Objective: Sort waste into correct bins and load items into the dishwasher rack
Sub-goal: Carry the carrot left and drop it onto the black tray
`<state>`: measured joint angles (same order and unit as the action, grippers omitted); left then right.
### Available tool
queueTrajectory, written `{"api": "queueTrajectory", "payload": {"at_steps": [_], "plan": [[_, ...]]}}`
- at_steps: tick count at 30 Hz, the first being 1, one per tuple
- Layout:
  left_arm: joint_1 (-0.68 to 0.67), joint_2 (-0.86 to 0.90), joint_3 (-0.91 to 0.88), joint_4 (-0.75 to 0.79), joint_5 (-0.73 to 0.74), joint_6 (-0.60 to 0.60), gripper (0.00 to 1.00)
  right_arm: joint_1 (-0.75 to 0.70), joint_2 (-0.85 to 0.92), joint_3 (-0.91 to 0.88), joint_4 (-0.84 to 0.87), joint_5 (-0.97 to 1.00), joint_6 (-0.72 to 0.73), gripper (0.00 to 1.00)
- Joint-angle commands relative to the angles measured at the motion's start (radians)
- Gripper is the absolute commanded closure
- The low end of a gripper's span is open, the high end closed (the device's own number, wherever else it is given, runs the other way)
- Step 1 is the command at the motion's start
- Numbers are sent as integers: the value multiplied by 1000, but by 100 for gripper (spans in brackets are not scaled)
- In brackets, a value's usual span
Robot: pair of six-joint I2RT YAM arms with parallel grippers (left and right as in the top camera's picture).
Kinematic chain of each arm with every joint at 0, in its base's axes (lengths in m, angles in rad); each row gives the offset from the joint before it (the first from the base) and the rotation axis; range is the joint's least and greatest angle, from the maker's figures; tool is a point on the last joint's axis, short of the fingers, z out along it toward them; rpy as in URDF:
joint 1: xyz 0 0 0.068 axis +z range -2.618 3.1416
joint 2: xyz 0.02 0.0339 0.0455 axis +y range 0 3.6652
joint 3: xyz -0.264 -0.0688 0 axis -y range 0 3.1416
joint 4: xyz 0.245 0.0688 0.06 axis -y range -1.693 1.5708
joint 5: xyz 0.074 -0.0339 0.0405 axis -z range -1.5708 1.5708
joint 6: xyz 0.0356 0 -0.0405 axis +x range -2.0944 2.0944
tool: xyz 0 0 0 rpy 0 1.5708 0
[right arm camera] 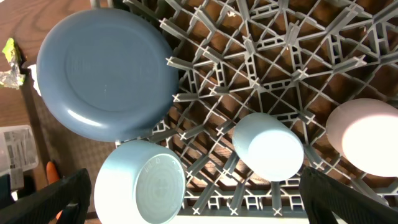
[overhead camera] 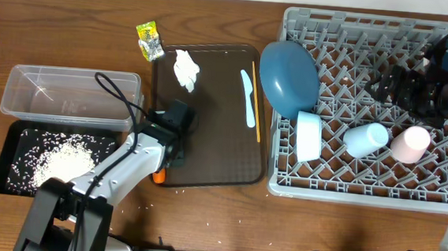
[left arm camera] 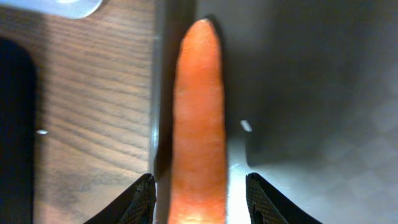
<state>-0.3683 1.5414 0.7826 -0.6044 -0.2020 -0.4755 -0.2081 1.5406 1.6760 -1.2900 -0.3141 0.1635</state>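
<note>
An orange carrot [left arm camera: 198, 112] lies along the left rim of the brown serving tray, its thick end showing under my arm [overhead camera: 158, 176]. My left gripper [left arm camera: 199, 199] [overhead camera: 173, 138] straddles it, open, with a gap at each fingertip. On the tray lie a white tissue [overhead camera: 186, 69], a light-blue knife [overhead camera: 247, 97] and a chopstick [overhead camera: 255, 104]. The wrapper [overhead camera: 149, 40] sits on the table. The grey rack [overhead camera: 361, 194] holds the dark-blue plate [right arm camera: 102, 71], pale-blue bowl [right arm camera: 142, 182], light-blue cup [right arm camera: 268, 146] and pink cup [right arm camera: 367, 137]. My right gripper [right arm camera: 199, 196] [overhead camera: 401, 86] hangs wide open above them.
The clear tub [overhead camera: 68, 95] stands at the left, with the black tray [overhead camera: 18, 131] in front of it holding white rice [overhead camera: 63, 160]. A few grains lie scattered inside the black tray. The brown serving tray [overhead camera: 222, 149] sits between the bins and the rack.
</note>
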Motion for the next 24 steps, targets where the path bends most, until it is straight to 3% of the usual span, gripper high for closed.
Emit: {"api": "queueTrajectory", "payload": {"at_steps": [1,17,20,24], "plan": [[-13,-5,6,13,-15,-20,52,6,2,3,-2,3,-15,1],[-13,35,-35,56,48,-20,53,6,2,3,-5,4,-16,1],[-13,38,-35,53,56,-20,70,6,2,3,-5,4,-16,1],[-13,38,-35,48,60,-20,71,6,2,3,-5,4,-16,1]]}}
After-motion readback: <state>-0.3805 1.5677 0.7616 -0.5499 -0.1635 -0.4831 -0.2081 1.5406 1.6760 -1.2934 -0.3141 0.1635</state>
